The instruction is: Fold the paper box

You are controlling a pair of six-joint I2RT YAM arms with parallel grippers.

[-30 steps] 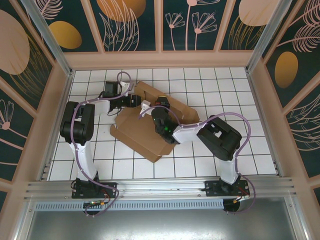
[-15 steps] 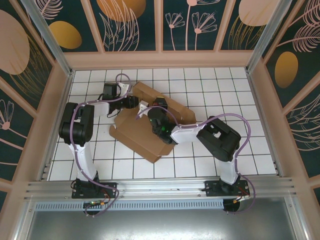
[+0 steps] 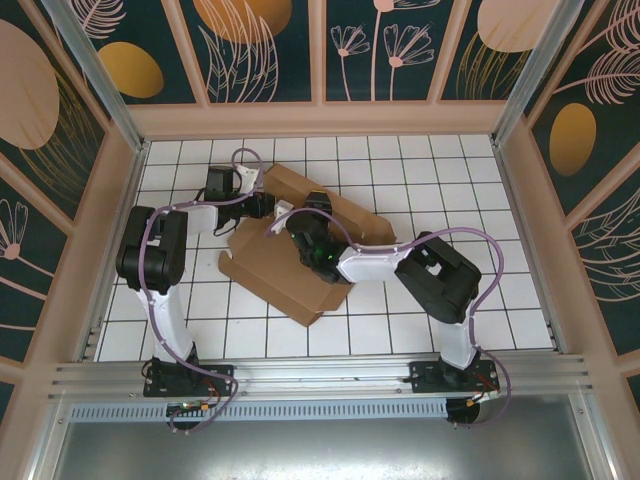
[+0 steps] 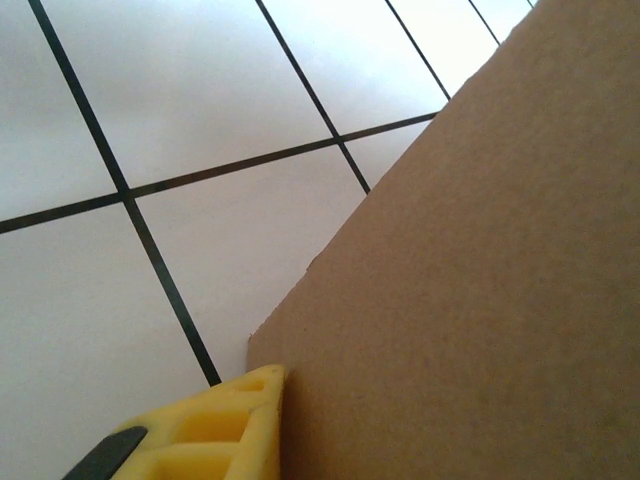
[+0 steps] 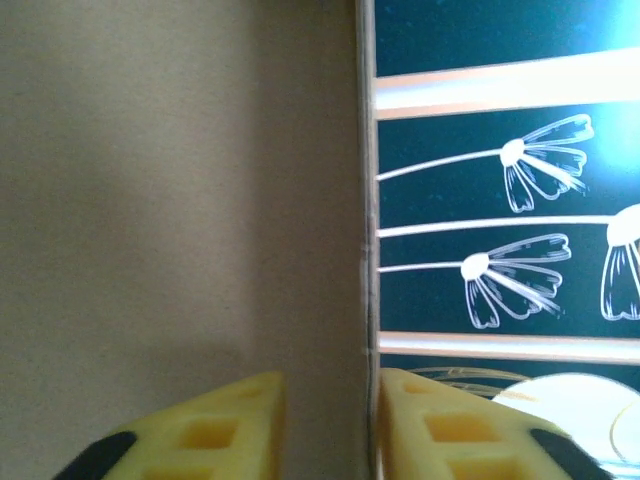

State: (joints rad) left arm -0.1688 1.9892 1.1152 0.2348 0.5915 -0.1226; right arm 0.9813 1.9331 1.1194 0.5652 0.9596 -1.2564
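Note:
The paper box (image 3: 275, 268) is a brown cardboard sheet lying partly folded mid-table, with a raised panel at its back. My left gripper (image 3: 272, 206) is at the panel's left end. In the left wrist view one yellow finger (image 4: 225, 430) lies flat against the cardboard (image 4: 480, 280), and the other finger is hidden behind it. My right gripper (image 3: 297, 222) is just to the right, over the sheet. In the right wrist view its jaws (image 5: 330, 385) straddle the panel's thin edge (image 5: 366, 250), the right finger at the edge and the left finger standing apart from it.
White tiled floor (image 3: 440, 180) surrounds the box. Wooden-framed walls (image 3: 320, 118) with dark floral panels close in the back and both sides. A metal rail (image 3: 320, 375) with both arm bases runs along the near edge.
My right gripper has opened off the cardboard edge and shifted slightly left. My left gripper has closed in on the panel. The box has barely moved.

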